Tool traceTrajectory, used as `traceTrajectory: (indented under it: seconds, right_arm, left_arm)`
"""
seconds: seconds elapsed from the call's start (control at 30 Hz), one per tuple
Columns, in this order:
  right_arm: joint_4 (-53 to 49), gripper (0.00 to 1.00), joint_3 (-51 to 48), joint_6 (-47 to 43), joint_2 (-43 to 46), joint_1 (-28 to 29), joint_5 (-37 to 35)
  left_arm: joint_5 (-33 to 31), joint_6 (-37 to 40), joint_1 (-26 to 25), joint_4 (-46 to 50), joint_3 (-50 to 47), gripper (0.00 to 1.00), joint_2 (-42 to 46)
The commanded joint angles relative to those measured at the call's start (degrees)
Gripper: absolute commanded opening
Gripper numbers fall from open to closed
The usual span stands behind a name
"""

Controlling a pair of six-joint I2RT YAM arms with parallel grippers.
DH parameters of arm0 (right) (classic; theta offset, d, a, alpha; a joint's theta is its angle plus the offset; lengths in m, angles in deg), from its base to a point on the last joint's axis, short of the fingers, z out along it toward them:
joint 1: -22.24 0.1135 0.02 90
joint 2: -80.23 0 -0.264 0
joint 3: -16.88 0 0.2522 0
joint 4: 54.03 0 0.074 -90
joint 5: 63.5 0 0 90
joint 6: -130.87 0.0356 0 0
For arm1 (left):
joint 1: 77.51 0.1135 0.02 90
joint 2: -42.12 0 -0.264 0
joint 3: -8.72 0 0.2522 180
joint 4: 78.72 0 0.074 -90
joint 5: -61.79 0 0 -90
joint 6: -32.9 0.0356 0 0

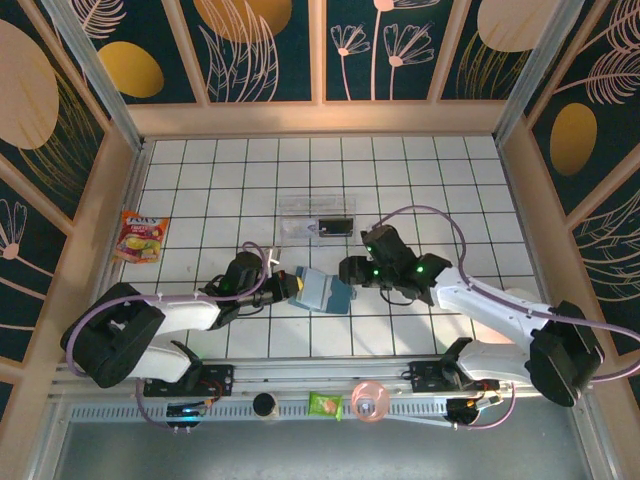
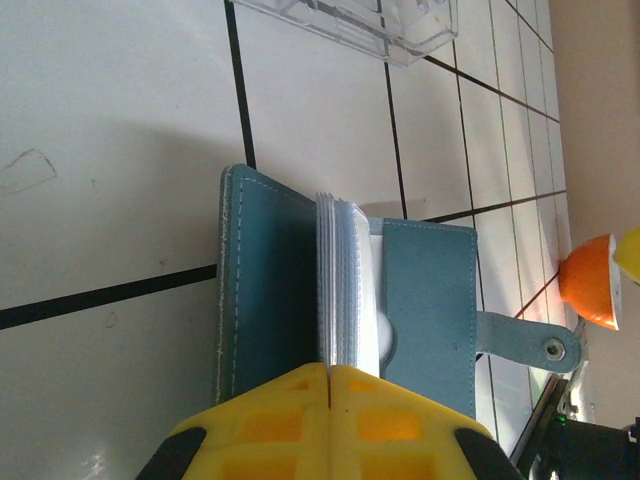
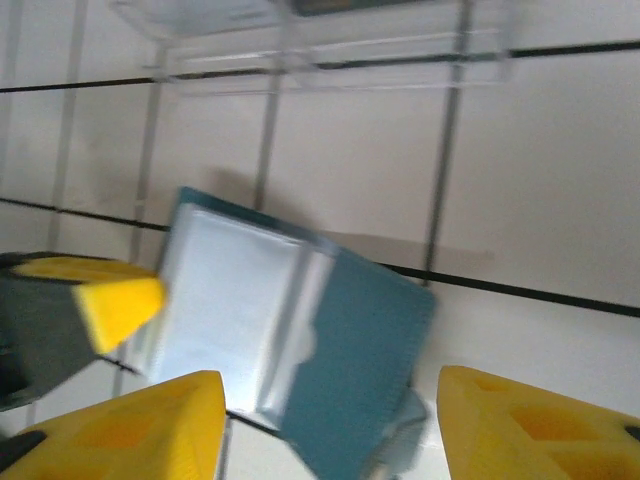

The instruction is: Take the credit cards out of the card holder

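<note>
— What is on the white tiled table (image 1: pixel 400 170)?
— A clear tray (image 1: pixel 295 215). At its 6 o'clock, near the middle of the table, the card holder (image 1: pixel 325 292) lies open.
— Where is the left gripper (image 2: pixel 330 372)?
— At the holder's 9 o'clock. Its fingers are pressed together on the edge of the clear sleeves (image 2: pixel 345 280).
— And the right gripper (image 3: pixel 330 378)?
— At about 3 o'clock, near the holder, with the fingers spread wide.
</note>
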Motion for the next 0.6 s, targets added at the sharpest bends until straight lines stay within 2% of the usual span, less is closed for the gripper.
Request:
traceTrajectory:
  seconds: [0.0, 0.13, 0.27, 0.57]
  right_arm:
    - [5.48, 0.60, 3.44, -3.72, -4.85, 2.36, 8.79]
    - [10.50, 0.60, 5.09, -3.02, -12.68, 3.48, 13.12]
    - [9.70, 0.61, 6.94, -1.08, -17.95, 3.10, 10.70]
    - [9.96, 0.62, 8.47, 2.02, -21.50, 1.98, 10.02]
  left_arm:
    - [1.75, -0.81, -0.21, -2.27, 0.85, 0.00, -0.39]
    - [1.49, -1.14, -0.21, -1.99, 0.44, 0.00, 0.57]
    - [1.21, -0.93, -0.21, -1.17, 0.16, 0.00, 1.70]
    - [1.74, -1.47, -0.21, -2.61, -0.55, 0.00, 1.37]
